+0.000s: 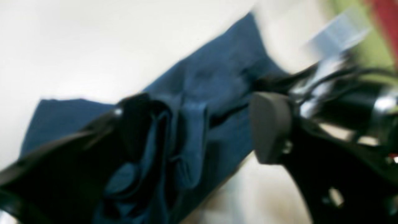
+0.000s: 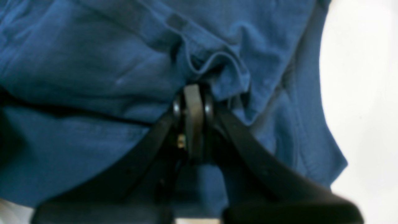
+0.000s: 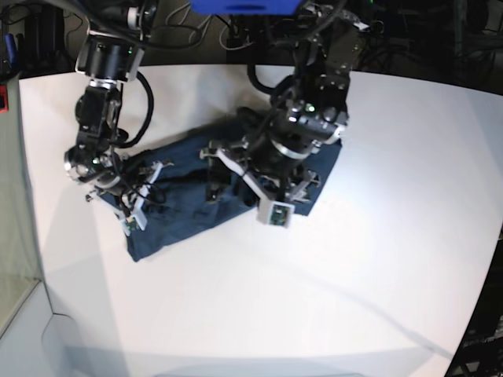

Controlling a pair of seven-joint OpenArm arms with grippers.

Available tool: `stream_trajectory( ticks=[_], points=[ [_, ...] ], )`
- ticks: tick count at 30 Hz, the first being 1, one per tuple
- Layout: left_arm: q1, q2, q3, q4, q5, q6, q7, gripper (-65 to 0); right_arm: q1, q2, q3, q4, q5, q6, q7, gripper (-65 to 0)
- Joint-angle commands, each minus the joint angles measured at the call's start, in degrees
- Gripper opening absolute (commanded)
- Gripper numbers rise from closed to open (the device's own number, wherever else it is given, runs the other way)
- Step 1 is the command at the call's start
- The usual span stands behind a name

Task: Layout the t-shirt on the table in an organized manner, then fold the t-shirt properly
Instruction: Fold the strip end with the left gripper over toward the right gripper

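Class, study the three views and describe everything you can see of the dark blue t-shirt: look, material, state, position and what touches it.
The dark navy-blue soft fabric t-shirt lies bunched and partly folded on the large plain white table, running diagonally across it. Its cloth looks thin, matte and wrinkled, with overlapping layers and a hemmed edge. The right gripper is shut on a raised fold near one end. The left gripper sits over the other end, jaws apart with gathered cloth between them; blur hides whether they touch it.
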Motion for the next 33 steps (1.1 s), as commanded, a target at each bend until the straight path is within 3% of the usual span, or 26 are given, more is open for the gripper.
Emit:
stream_trajectory(
  ticks=[1,5,11,15,18,22,24,29,33],
  points=[
    [-0.6,0.2,-1.1,2.1,-1.2,0.2,-1.3,-13.3,-0.7,0.0,-0.3,-0.9,-1.6,0.8,-4.5,-65.0],
    [0.6,-2.4,-7.6,3.1,-3.0,0.1,-1.5,-17.5,-0.7,0.1,-0.3,-0.9,-1.6,0.8,-4.5,-65.0],
    [0.6,-7.3,-24.3,1.7,-21.1,0.1,-1.3,-33.9,-0.5,0.1,-0.3,-0.9,-1.6,0.8,-4.5,-65.0],
    [0.0,-7.5,-29.4,-5.9,-26.5,0.1,-1.3,-44.2,-0.3,0.1,-0.3,-0.9,-1.6,0.8,-4.5,-65.0],
    [0.0,-7.5,-26.9,-10.0,-27.1,0.1,-1.3,-46.2,-0.3,0.1,-0.3,-0.9,-1.6,0.8,-4.5,-65.0],
    [0.2,-7.7,-18.2,-10.7,-26.9,0.1,-1.3,-46.0,-0.3,0.1,-0.4,-0.9,-1.6,0.8,-4.5,-65.0],
    [0.2,-9.7,-13.4,-9.3,-26.9,0.1,-0.5,-46.0,-0.3,0.4,-0.4,-0.9,-1.6,0.8,-4.5,-65.0],
    [-2.0,-13.8,-1.4,-6.6,-27.5,0.1,7.8,-46.1,-0.2,0.8,-0.4,-0.9,-1.6,0.8,-4.4,-65.0],
    [-1.6,-16.2,1.1,-1.8,-27.4,0.1,8.8,-46.2,-0.2,0.9,-0.4,-0.9,-1.6,0.8,-4.4,-65.0]
  ],
)
